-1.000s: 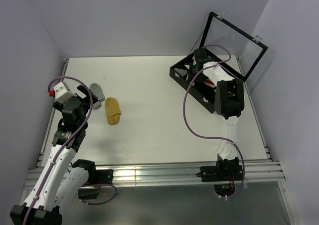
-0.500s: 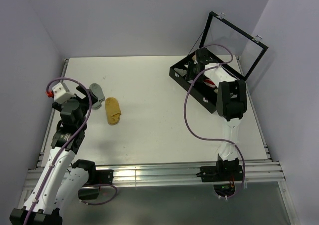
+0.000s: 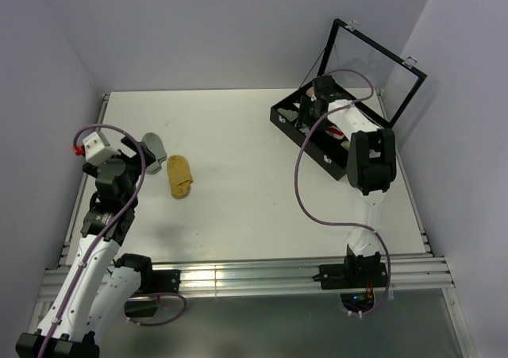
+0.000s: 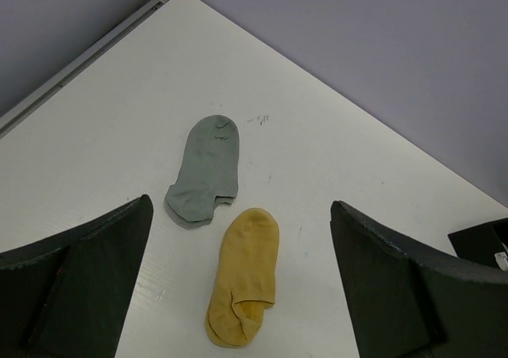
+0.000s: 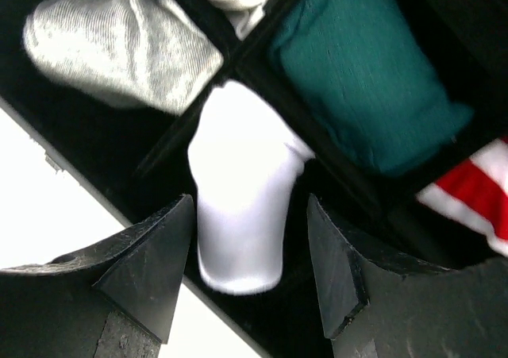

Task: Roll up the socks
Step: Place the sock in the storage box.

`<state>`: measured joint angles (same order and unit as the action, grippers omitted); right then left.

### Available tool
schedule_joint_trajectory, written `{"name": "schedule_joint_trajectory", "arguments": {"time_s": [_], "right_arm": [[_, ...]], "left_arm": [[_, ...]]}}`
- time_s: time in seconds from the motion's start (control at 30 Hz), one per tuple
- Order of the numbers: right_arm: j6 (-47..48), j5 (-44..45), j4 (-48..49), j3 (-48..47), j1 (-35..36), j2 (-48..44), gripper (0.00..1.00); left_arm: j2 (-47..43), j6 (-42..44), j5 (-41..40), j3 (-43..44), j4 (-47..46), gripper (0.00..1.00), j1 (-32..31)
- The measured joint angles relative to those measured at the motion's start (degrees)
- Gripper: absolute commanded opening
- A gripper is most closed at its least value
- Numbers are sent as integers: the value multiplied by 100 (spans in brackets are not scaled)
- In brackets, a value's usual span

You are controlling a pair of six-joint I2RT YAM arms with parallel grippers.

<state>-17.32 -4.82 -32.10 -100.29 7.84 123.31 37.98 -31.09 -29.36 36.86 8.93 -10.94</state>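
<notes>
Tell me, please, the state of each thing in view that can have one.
grey sock, flat, unrolled
yellow sock, flat, unrolled
case, lid open
white sock, lying in the case, not gripped
left gripper, open, empty
right gripper, open around the white sock

Colour rundown: the desk [image 3: 254,207] is white, and on it there's a muted grey sock [image 4: 204,170] with a slight greenish tint and a mustard-yellow sock [image 4: 243,275], both plain with no pattern. In the black case [image 5: 87,136] you get a plain white sock [image 5: 238,215], a teal-green roll [image 5: 365,88], a red-and-white striped roll [image 5: 472,199] and a pale speckled roll [image 5: 119,48] that looks silvery grey, though it's too close up to be sure. The arms [image 3: 87,267] are white with black joints and purple cables [image 3: 295,167], and the walls [image 3: 238,32] are a soft lavender grey.
</notes>
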Motion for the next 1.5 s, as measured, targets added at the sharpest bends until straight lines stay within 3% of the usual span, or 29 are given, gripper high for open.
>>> {"name": "schedule_joint_trajectory", "arguments": {"time_s": [0.13,0.37,0.57,0.73,1.17,1.3,1.43,1.5], "right_arm": [[-4,33,-190,39,0,-214,66],[-87,199,-256,118,0,-584,37],[-155,197,-87,273,-2,-649,19],[-205,118,0,492,-11,-634,12],[-256,-15,166,761,-22,-444,14],[-249,-31,240,876,-22,-605,22],[-238,-59,299,1187,-22,-1246,45],[-245,-61,415,1425,-22,-1759,51]], "left_arm": [[0,0,2,0,7,100,0],[0,0,2,0,7,100,0],[0,0,4,0,7,100,0],[0,0,9,0,7,99,0],[0,-2,114,0,7,99,0],[0,-2,140,0,7,100,0],[68,-7,234,4,15,99,4],[199,-22,299,39,61,100,4]]}}
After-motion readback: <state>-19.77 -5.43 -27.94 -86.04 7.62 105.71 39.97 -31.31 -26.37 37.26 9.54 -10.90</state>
